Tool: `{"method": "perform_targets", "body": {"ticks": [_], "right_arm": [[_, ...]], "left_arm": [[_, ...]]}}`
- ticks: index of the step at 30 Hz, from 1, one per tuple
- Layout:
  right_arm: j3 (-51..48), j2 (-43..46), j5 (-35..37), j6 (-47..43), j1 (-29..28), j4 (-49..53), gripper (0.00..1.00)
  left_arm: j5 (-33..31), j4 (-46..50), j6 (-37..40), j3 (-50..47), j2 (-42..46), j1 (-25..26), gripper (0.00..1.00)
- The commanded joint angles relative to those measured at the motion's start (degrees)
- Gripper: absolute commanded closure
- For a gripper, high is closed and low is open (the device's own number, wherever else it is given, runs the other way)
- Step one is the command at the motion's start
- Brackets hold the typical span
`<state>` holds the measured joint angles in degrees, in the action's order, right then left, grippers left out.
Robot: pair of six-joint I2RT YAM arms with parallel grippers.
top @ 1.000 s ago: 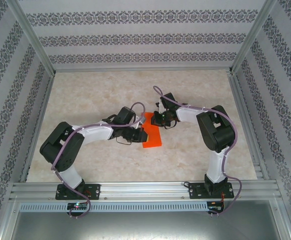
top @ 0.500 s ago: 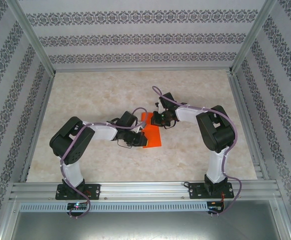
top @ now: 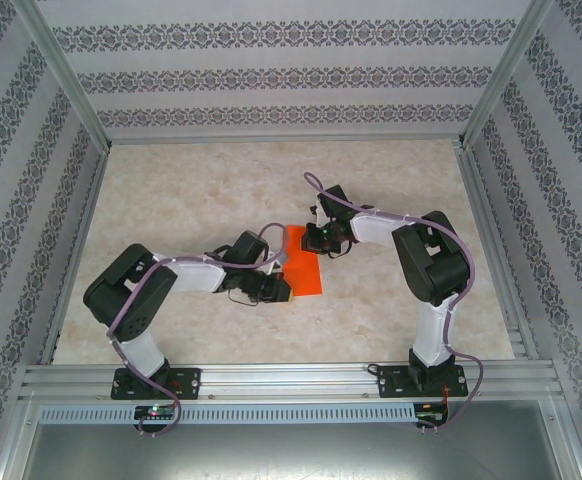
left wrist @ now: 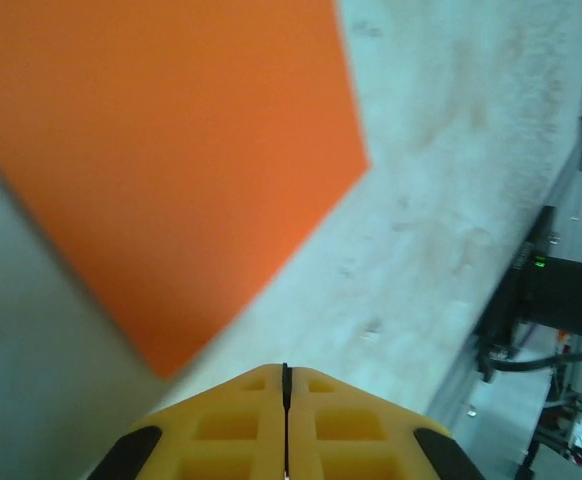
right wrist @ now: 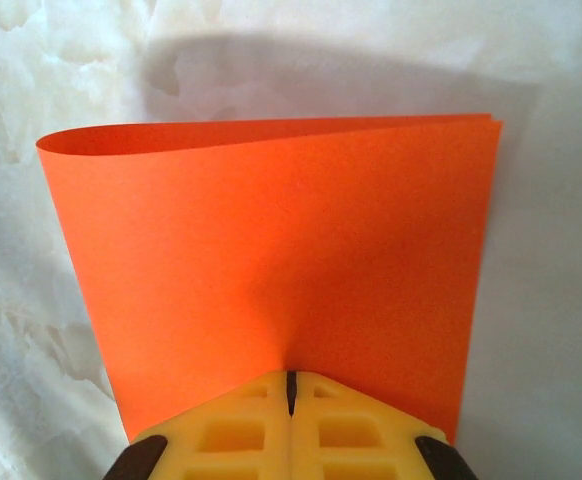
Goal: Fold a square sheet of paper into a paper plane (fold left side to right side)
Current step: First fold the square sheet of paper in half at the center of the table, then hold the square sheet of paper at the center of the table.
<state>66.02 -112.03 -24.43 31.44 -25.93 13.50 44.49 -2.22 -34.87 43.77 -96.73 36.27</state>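
Top external view: the left claw (top: pixel 276 288), shut and empty, has drawn back off the folded orange paper (top: pixel 304 268), which now lies just ahead of it. The right claw (top: pixel 316 238), also shut, presses down on the paper's far end. The left-to-right fold seems made, but its bend still looks rounded.

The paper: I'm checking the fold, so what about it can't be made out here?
Top view: paper too small to show layers; its far end lies under the right pincer.
Left wrist: paper blurred, cut off by the top and left edges.
Right wrist: near edge hidden behind the right pincer; pinched or merely pressed, cannot tell.
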Motion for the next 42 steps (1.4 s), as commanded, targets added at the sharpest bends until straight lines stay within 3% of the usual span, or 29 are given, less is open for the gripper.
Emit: {"method": "perform_targets", "body": {"ticks": [1, 8, 16, 25, 33, 36, 42], "right_arm": [[-0.5, -1.9, 4.1, -1.2, -0.3, 4.7, 0.98], [0.1, -1.8, 3.9, -1.6, -0.5, 5.2, 0.98], [0.4, -1.7, 3.6, -2.1, -1.1, 5.2, 0.98], [1.7, 0.8, 3.1, -2.5, -0.9, 4.4, 0.96], [-1.8, 12.2, 6.5, -2.5, -0.7, 4.9, 0.79], [-6.3, 16.7, 5.9, -1.7, -1.5, 5.1, 0.8], [-15.9, 21.4, 4.3, 1.9, -6.0, 3.7, 0.92]], "left_arm": [[3.0, 1.5, 0.0, 4.8, 3.2, -0.1, 0.9], [0.0, 4.8, 2.2, 13.5, -7.3, -4.6, 0.93], [-3.6, 4.7, 2.7, 17.5, -14.8, -4.5, 0.91], [-8.3, 7.9, 2.7, 16.0, -15.9, -3.0, 0.91], [-9.4, 5.6, 0.1, 13.5, -15.9, -2.4, 0.91], [-9.4, 5.8, 0.3, 13.9, -15.9, -2.1, 0.91], [-9.8, 6.9, 0.7, 14.6, -15.5, -1.7, 0.91]]}}
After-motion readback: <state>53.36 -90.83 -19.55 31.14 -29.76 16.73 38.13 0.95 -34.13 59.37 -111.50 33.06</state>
